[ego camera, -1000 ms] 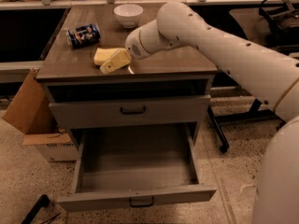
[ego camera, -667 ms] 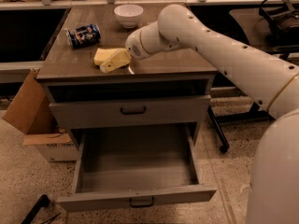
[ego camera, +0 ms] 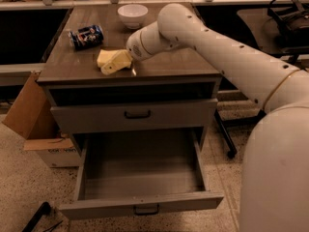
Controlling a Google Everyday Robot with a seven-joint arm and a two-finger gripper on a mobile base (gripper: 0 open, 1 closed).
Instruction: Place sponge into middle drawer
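The pale yellow sponge [ego camera: 103, 57] lies on the brown cabinet top [ego camera: 169, 62], left of centre. My cream gripper [ego camera: 116, 63] is down at the sponge's right side and overlaps it, touching or nearly touching it. The middle drawer [ego camera: 140, 180] is pulled out below, and its plain grey inside shows with nothing in it. Its small dark handle [ego camera: 146, 210] is on the front.
The upper grey drawer front [ego camera: 137, 115] is shut. A white bowl [ego camera: 133, 14] and a lying can [ego camera: 86, 36] are on the cabinet top behind the sponge. A cardboard box [ego camera: 29, 115] stands on the floor at the left. A chair base [ego camera: 227, 144] is at the right.
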